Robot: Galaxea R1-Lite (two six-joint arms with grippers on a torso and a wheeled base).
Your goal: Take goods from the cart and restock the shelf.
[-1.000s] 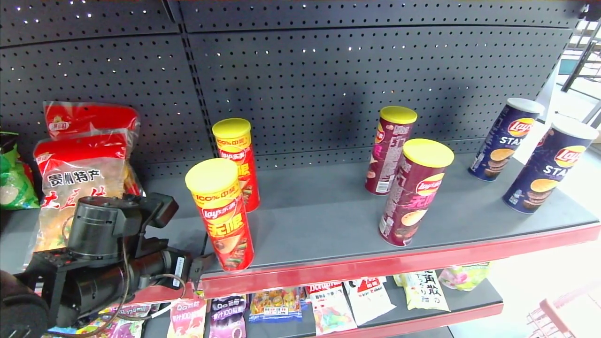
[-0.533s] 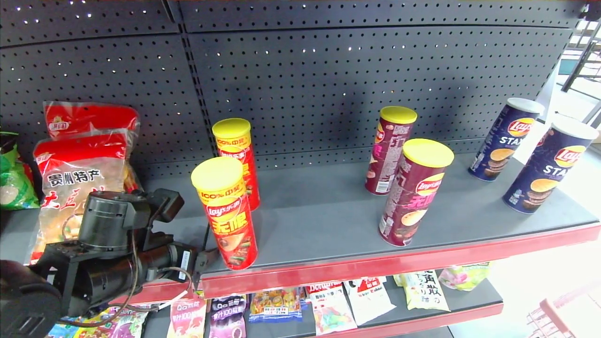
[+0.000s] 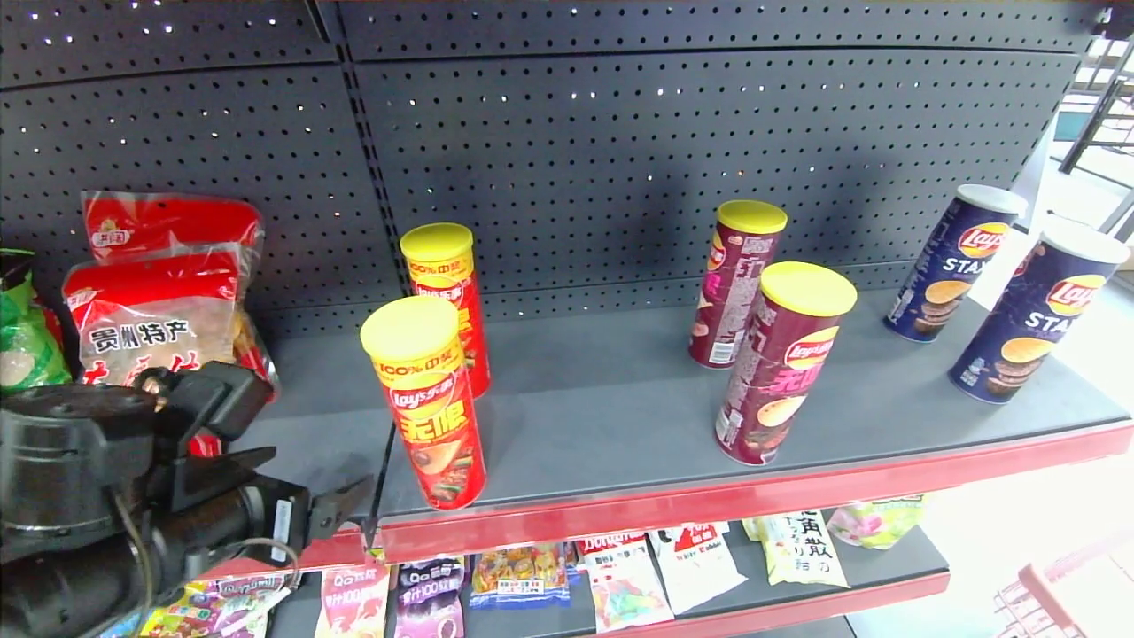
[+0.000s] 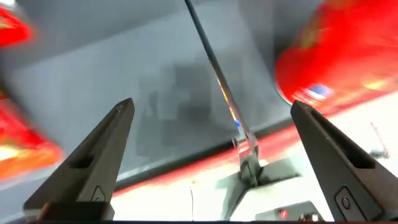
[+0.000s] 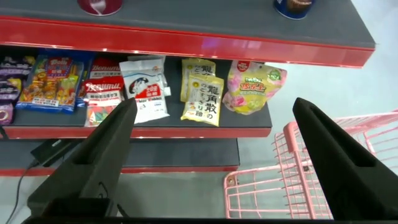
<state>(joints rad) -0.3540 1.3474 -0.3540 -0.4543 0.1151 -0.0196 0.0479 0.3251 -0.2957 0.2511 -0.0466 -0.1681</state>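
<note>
A red chip can with a yellow lid (image 3: 430,416) stands upright near the front edge of the grey shelf (image 3: 620,416), and a second red can (image 3: 445,301) stands behind it. My left gripper (image 4: 211,112) is open and holds nothing. It sits low in front of the shelf's red lip, left of the front red can (image 4: 339,59) and apart from it. My right gripper (image 5: 213,106) is open too, lower down, facing the bottom shelves and the pink cart (image 5: 317,174).
Two maroon cans (image 3: 780,363) stand mid-shelf and two blue cans (image 3: 1036,310) at the right end. Red snack bags (image 3: 151,319) lean at the left. Small snack packets (image 5: 143,87) fill the lower shelf. Bare shelf lies between the red and maroon cans.
The front red can shifted slightly right, then stayed put. My left arm drew back to the left and toward me, away from the can.
</note>
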